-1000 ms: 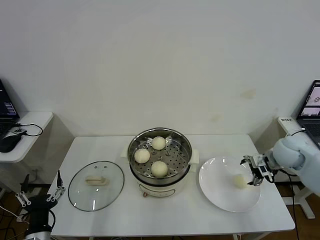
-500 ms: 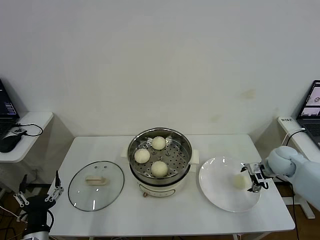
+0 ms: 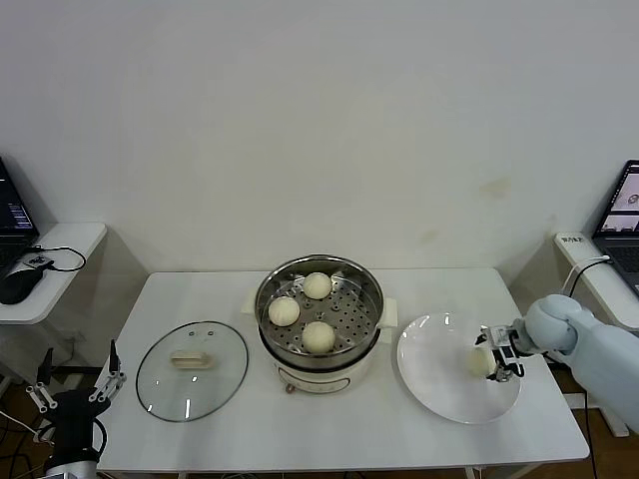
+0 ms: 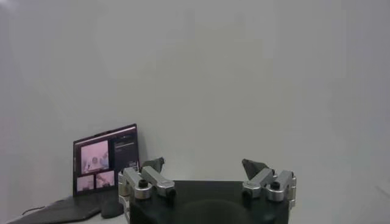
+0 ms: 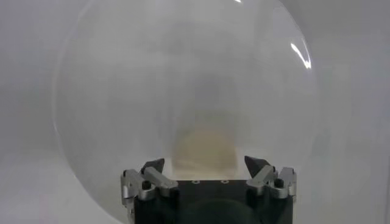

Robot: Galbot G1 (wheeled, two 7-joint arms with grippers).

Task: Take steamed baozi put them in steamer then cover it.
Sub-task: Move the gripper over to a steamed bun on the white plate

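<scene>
Here my right gripper (image 3: 491, 361) sat low over the white plate (image 3: 439, 384) at the right end of the counter (image 3: 230, 299), its fingers (image 5: 153, 165) spread wide on either side of the last steamed baozi (image 3: 479, 362). From the right wrist view that bun (image 5: 204, 149) lay just ahead of the fingertips and between them, resting on the plate (image 5: 122, 91); the fingers were not closed on it, and I could not tell whether either one touched it.

The steamer (image 3: 319, 317) stood at the middle of the counter, uncovered, just beside the plate. Three buns lay on its perforated tray: one toward the back (image 3: 318, 285), one on the left (image 3: 285, 310) and one at the front (image 3: 319, 337), set close to each other but apart.

The cover (image 3: 192, 369) lay flat on the counter to the left of the steamer, handle up, near it but not touching.

My left gripper (image 3: 75, 383) was held high off the counter's front left corner, well apart from the cover, with its fingers (image 4: 153, 164) open wide and nothing between them. In the left wrist view a laptop (image 4: 105, 159) showed against the wall beyond it.
</scene>
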